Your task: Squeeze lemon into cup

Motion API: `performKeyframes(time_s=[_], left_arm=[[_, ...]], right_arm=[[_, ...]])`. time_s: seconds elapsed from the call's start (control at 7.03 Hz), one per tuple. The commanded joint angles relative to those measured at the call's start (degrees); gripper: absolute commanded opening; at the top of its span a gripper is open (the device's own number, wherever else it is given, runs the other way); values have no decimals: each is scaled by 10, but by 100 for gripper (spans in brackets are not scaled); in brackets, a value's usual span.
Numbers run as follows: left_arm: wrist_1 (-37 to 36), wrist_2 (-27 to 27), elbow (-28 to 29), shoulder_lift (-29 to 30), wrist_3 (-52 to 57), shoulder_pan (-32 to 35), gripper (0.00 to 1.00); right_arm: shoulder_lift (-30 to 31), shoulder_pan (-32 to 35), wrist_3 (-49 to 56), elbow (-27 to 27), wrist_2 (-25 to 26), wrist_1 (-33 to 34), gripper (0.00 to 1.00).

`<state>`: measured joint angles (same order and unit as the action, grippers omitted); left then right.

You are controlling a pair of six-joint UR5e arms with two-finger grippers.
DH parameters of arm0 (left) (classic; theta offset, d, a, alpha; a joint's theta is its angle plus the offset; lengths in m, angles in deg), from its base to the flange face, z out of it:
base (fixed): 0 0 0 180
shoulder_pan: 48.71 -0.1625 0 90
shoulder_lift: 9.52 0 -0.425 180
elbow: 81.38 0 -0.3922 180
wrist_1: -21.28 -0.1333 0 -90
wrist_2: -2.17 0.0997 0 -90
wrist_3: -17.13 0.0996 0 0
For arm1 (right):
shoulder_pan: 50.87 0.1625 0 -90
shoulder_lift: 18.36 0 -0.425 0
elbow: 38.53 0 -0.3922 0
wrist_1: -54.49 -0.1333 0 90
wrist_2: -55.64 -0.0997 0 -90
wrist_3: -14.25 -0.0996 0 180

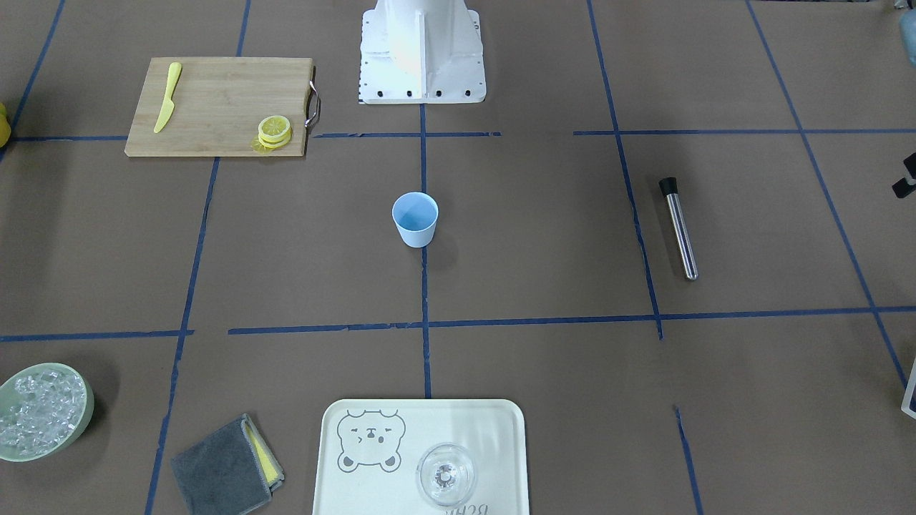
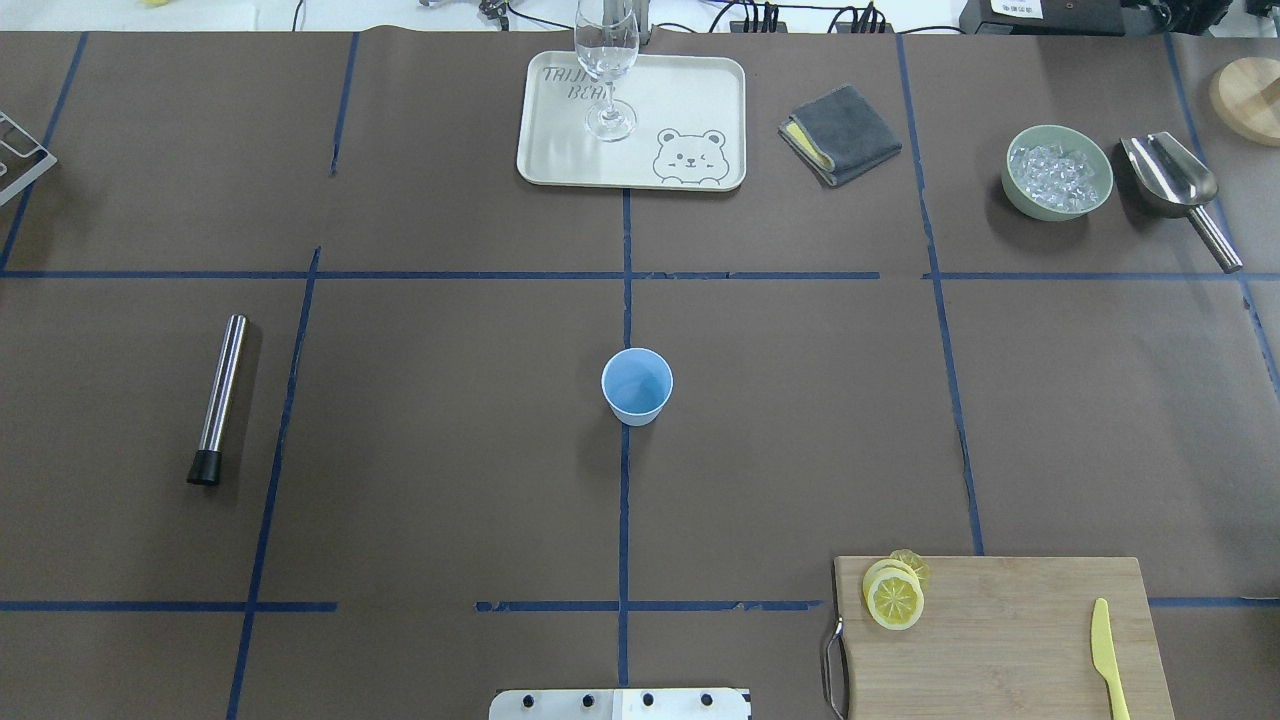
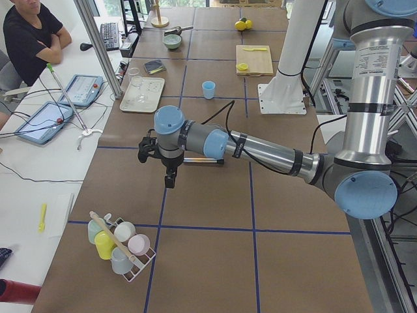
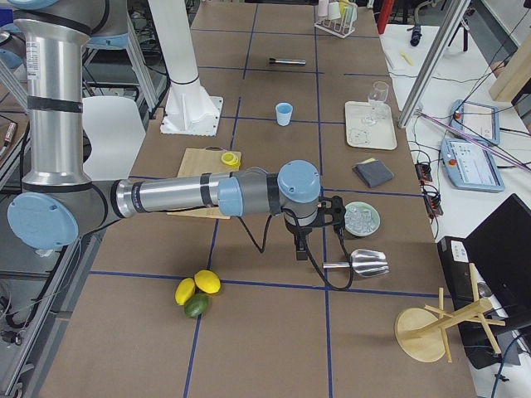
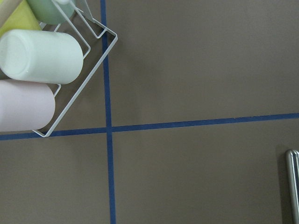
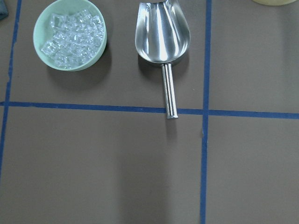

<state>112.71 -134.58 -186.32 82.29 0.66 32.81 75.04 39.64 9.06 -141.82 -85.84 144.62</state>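
Observation:
The light-blue cup [image 2: 637, 385] stands upright and empty at the table's middle, also in the front-facing view [image 1: 415, 218]. Several lemon slices [image 2: 893, 597] lie stacked on a wooden cutting board [image 2: 1000, 640] at the robot's near right, also in the front-facing view [image 1: 275, 130]. My left gripper [image 3: 168, 176] hangs above the table far to the left, near a cup rack [image 5: 42, 65]. My right gripper [image 4: 300, 249] hangs far to the right, above bare table on my side of the ice bowl and scoop. Both show only in the side views, and both are open.
A yellow plastic knife [image 2: 1107, 655] lies on the board. A steel muddler [image 2: 220, 395] lies at left. A tray [image 2: 690, 100] with a stemmed glass [image 2: 607, 70], a grey cloth [image 2: 838, 133], the ice bowl [image 6: 70, 35] and a scoop [image 6: 162, 32] stand far.

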Motion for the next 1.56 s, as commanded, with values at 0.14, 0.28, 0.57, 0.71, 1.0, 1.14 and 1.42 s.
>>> performKeyframes(time_s=[0.14, 0.28, 0.57, 0.71, 1.0, 1.14, 1.42], left_arm=[[45, 0, -17, 6, -98, -50, 100], [49, 0, -18, 20, -124, -63, 100], [50, 1, -35, 42, -199, -104, 100], [71, 1, -34, 43, -207, -108, 100], [77, 2, -35, 48, -213, -107, 100], [77, 1, -36, 50, -216, -108, 100], [77, 1, -37, 51, -216, -107, 100]], right_arm=[[6, -102, -154, -115, -6, -2, 100], [9, -142, -217, -151, 10, -2, 100], [8, -219, -304, -185, 36, -12, 100], [10, -262, -382, -188, 67, -69, 100], [51, -407, -563, -191, 170, -225, 100], [55, -493, -611, -215, 251, -225, 100], [52, -644, -700, -245, 388, -219, 100]])
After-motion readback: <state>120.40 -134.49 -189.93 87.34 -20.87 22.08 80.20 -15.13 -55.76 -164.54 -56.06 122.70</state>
